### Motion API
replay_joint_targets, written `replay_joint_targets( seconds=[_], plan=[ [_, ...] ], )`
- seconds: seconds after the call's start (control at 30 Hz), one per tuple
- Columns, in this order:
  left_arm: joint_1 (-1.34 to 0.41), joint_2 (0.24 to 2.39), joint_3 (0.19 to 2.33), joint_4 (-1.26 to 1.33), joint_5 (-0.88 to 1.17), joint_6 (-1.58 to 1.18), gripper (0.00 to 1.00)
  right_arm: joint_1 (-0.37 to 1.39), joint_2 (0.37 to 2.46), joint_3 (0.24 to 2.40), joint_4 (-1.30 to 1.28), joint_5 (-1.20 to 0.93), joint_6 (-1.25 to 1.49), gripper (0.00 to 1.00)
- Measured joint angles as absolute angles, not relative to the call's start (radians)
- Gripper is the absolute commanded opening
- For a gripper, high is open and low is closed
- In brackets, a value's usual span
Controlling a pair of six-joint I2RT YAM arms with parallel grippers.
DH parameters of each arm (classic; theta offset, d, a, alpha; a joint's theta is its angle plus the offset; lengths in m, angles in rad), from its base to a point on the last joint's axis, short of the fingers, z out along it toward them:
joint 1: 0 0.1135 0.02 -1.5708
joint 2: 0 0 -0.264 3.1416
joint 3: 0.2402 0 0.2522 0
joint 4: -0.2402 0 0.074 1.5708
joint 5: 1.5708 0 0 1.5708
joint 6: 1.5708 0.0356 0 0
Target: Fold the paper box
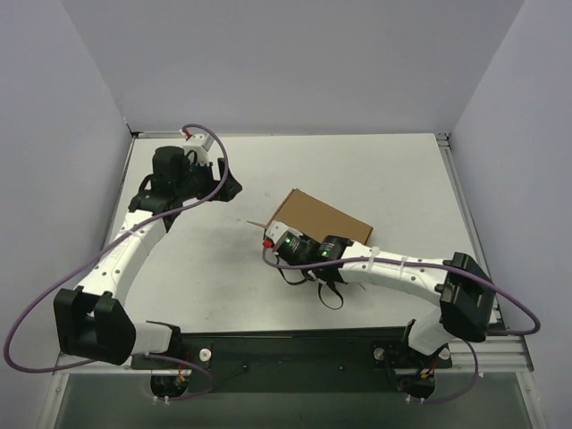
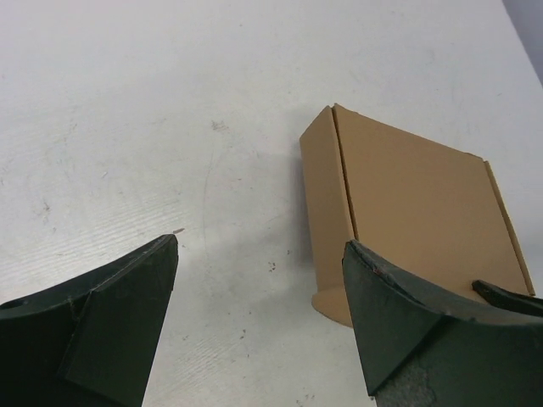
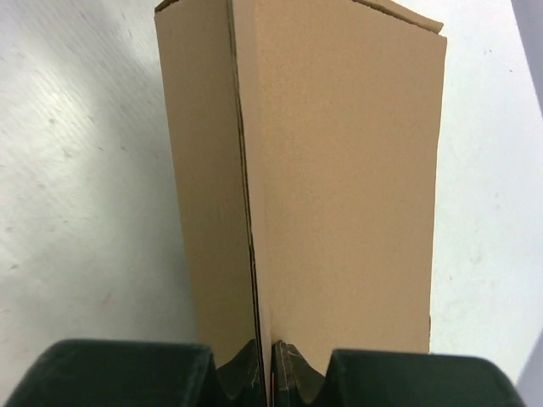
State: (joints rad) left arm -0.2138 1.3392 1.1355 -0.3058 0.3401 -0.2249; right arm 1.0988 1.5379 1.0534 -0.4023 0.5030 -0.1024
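The right claw (image 3: 270, 369) is pinched almost shut on a thin edge of the box (image 3: 339, 170). The fold line between the broad top panel and the narrower side wall runs straight into the slit between its fingertips. From that grip the box stretches directly away ahead of the claw, top panel right of the fold and side wall left of it, resting on the table (image 3: 76, 170). It looks light, stiff across each panel but hinged at every crease, so a nip on one edge would probably swing a flap rather than shift the whole box. Plain cardboard should not be slippery, though a hard squeeze could crush the fluting. The best hold seems to be a free flap edge close to its crease, with the body pinned down. The left claw (image 2: 261, 246) hangs wide with nothing between its fingers. The box lies ahead of it and to its right, its near corner hidden behind the right finger.
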Motion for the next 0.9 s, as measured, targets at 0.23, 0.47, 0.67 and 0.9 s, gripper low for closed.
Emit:
replay_joint_targets(
  seconds=[0.23,0.47,0.67,0.9],
  plan=[
    [-0.212,1.161,1.044,-0.229,0.411,-0.202,0.91,0.977,1.413,1.193,-0.544,0.231,-0.099,0.00],
    [-0.200,1.027,0.983,-0.132,0.552,-0.197,0.93,0.839,1.383,1.298,-0.644,-0.091,-0.112,0.00],
    [-0.200,1.044,0.962,-0.054,0.752,-0.199,0.93,0.700,1.384,1.323,-0.673,-0.305,-0.130,0.00],
    [-0.199,1.119,0.951,-0.010,0.870,-0.203,0.93,0.619,1.412,1.370,-0.713,-0.458,-0.140,0.00]
  ],
)
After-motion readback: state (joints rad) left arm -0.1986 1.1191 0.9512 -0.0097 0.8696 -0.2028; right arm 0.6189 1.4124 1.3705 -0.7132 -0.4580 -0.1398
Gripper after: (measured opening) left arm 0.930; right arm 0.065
